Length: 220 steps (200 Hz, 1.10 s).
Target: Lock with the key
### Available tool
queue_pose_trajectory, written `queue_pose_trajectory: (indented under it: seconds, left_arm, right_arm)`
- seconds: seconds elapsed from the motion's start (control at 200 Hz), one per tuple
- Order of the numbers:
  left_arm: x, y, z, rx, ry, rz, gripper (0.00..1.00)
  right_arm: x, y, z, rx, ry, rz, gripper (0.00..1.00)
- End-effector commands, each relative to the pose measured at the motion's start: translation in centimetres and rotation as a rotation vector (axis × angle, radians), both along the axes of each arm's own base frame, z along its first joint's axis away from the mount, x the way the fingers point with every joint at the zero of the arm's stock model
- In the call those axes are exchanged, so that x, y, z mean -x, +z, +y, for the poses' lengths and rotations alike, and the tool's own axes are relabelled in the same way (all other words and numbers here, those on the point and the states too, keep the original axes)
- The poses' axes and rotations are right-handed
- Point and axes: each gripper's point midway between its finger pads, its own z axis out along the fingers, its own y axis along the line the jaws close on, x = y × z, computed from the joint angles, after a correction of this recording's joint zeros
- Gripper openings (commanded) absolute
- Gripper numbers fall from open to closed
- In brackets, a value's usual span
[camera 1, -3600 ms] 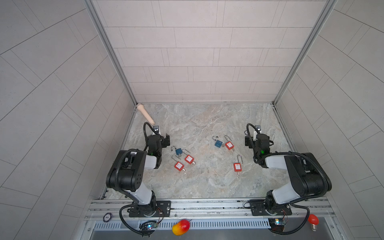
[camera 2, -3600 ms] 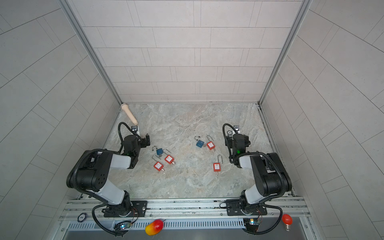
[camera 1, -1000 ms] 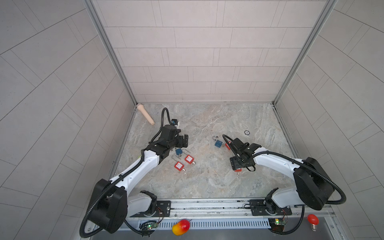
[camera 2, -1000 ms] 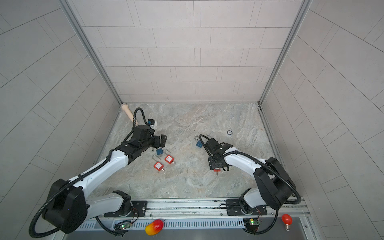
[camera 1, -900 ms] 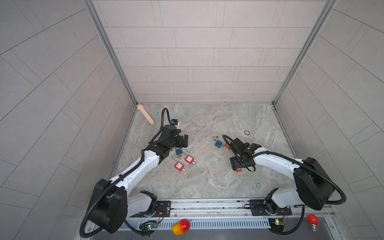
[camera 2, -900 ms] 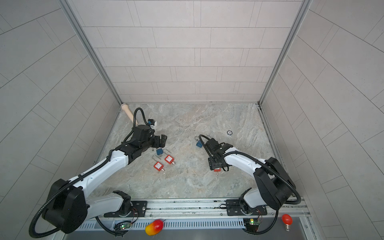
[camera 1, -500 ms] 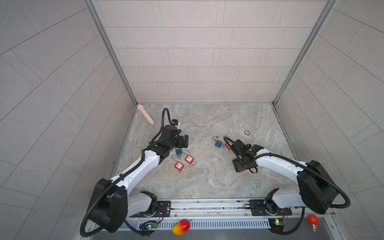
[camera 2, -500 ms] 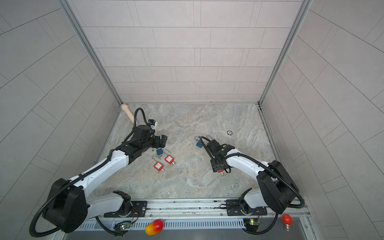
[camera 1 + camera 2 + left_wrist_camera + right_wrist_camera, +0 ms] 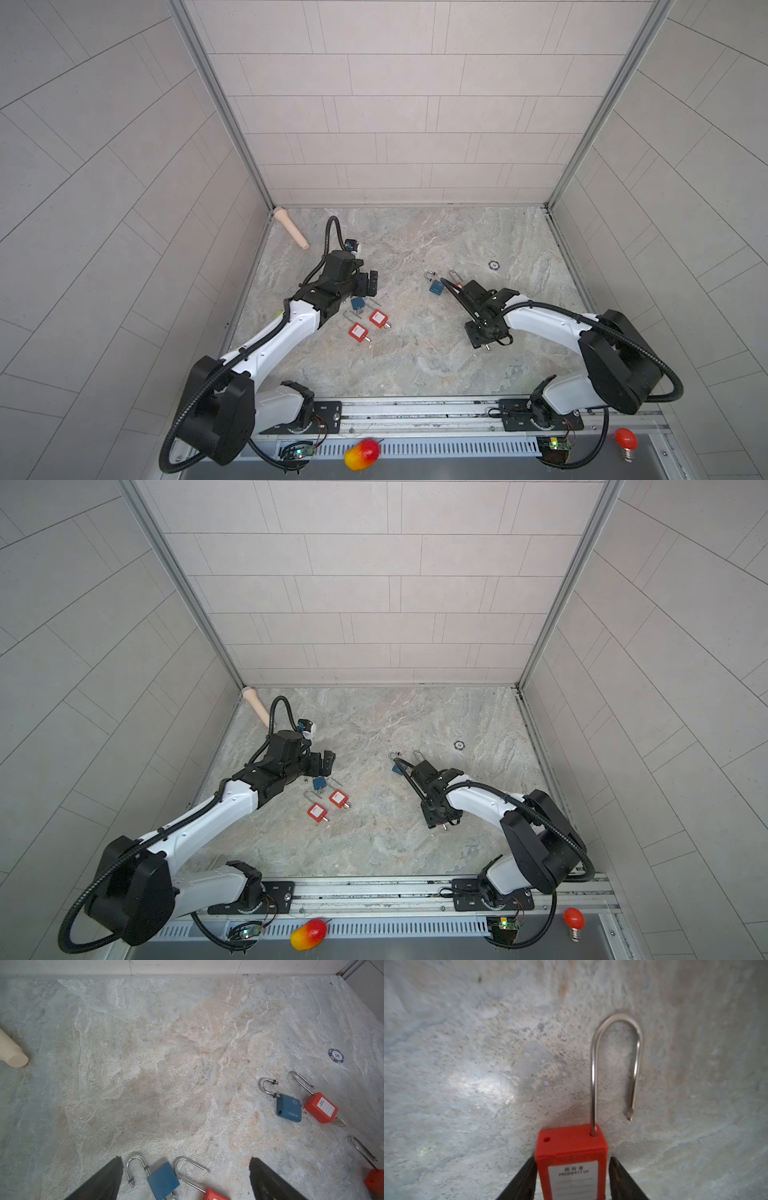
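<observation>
- Bench point(image 9: 415, 374): grey marbled surface; the padlocks, peg and poker chip lie on it.
- Left gripper point(image 9: 186, 1160): jaws wide apart, nothing held. It is poised over a blue padlock point(image 9: 163, 1180) at the bottom edge of the left wrist view, left of centre in both top views.
- Right gripper point(image 9: 572, 1159): fingers point(image 9: 523, 1180) set against both sides of the red padlock point(image 9: 571, 1145). This lock lies flat on the bench, lower right of centre in both top views, and is covered there by the gripper.
- Pale peg point(image 9: 291, 228): upper left corner of the bench.
- Shackle point(image 9: 593, 1064) of the red padlock: open, free end clear of the body.
- Poker chip point(image 9: 336, 1055): right side, well apart from both grippers.
</observation>
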Motion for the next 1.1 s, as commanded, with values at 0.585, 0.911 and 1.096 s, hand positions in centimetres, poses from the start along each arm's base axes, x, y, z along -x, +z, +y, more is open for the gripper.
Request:
queue_pose_trajectory:
  seconds: [0.585, 0.911, 1.096]
  left_arm:
    - [0.8, 2.3, -4.4, 0.060, -0.266, -0.102, 0.95]
    - [4.6, 8.2, -8.3, 0.097, -0.644, -0.511, 0.84]
    - [7.2, 10.1, -10.2, 0.229, -0.794, -0.590, 0.74]
  right_arm:
    - [-2.6, 7.5, 4.8, -0.128, 0.283, -0.176, 0.31]
    - [-0.8, 14.3, 10.0, -0.368, 0.640, -0.363, 0.31]
    - [0.0, 15.0, 11.3, -0.424, 0.748, -0.375, 0.26]
